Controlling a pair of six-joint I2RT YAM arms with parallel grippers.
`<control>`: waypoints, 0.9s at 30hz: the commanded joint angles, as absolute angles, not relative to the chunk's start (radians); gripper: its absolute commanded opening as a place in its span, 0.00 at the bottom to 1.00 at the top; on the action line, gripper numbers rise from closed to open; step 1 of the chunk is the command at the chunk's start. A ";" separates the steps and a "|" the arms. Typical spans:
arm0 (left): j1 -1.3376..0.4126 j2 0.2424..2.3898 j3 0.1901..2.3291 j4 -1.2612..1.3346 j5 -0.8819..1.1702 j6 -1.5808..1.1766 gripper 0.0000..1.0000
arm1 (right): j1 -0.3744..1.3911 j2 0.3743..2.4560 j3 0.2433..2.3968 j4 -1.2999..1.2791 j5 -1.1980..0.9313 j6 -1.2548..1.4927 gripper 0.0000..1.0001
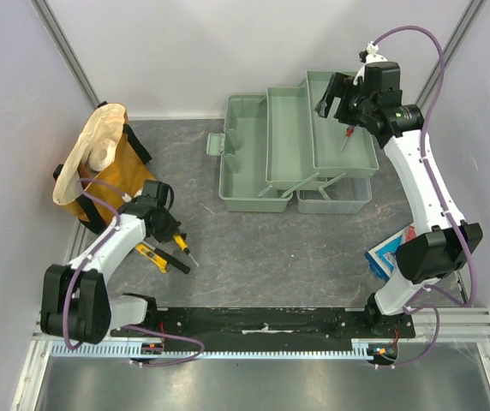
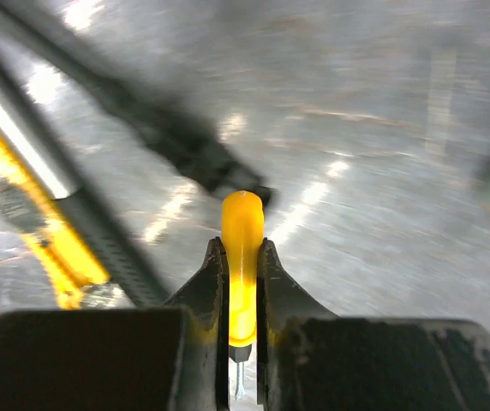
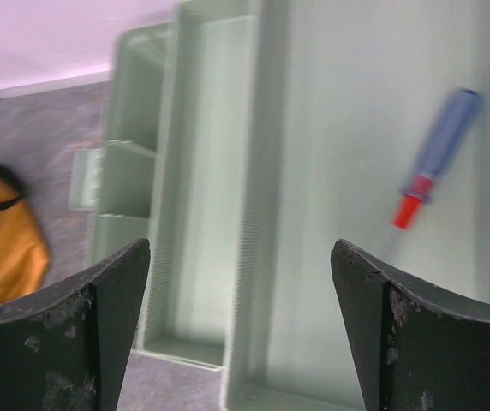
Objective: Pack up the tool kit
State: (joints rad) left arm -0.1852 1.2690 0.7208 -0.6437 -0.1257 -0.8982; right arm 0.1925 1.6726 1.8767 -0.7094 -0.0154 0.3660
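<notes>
The pale-green toolbox stands open at the back centre with its trays folded out. A red-and-blue screwdriver lies in the right tray; it also shows in the right wrist view. My right gripper hangs open and empty above that tray, with its jaws wide apart. My left gripper is shut on a yellow-handled screwdriver, low over the table at the left. A yellow-and-black utility knife lies beside it.
A mustard-yellow cloth bag stands at the far left and shows in the right wrist view. A blue-and-red packet lies by the right arm's base. A blurred black tool lies ahead of the left gripper.
</notes>
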 commanded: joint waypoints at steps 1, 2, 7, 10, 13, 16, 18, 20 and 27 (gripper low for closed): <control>-0.189 1.151 0.892 -0.594 0.035 -0.792 0.02 | 0.193 1.615 1.873 -0.493 -0.445 0.356 0.94; -0.193 1.144 0.931 -0.571 0.075 -0.778 0.02 | 0.202 1.618 1.864 -0.448 -0.556 0.362 0.94; -0.196 1.181 1.132 -0.425 0.277 -0.732 0.02 | 0.352 1.649 1.868 -0.385 -0.738 0.312 0.95; -0.201 1.222 1.235 -0.296 0.415 -0.741 0.02 | 0.437 1.664 1.858 -0.382 -0.739 0.302 0.94; -0.201 1.252 1.311 -0.132 0.504 -0.768 0.02 | 0.491 1.661 1.807 -0.309 -0.785 0.356 0.94; -0.204 1.255 1.333 -0.003 0.540 -0.805 0.02 | 0.525 1.631 1.711 -0.198 -0.782 0.419 0.93; -0.210 1.253 1.332 0.082 0.549 -0.834 0.02 | 0.541 1.603 1.642 -0.112 -0.781 0.465 0.91; -0.218 1.241 1.316 0.142 0.549 -0.870 0.02 | 0.563 1.582 1.586 -0.057 -0.766 0.492 0.89; -0.262 1.192 1.256 0.256 0.497 -0.913 0.02 | 0.638 1.523 1.447 0.090 -0.689 0.544 0.70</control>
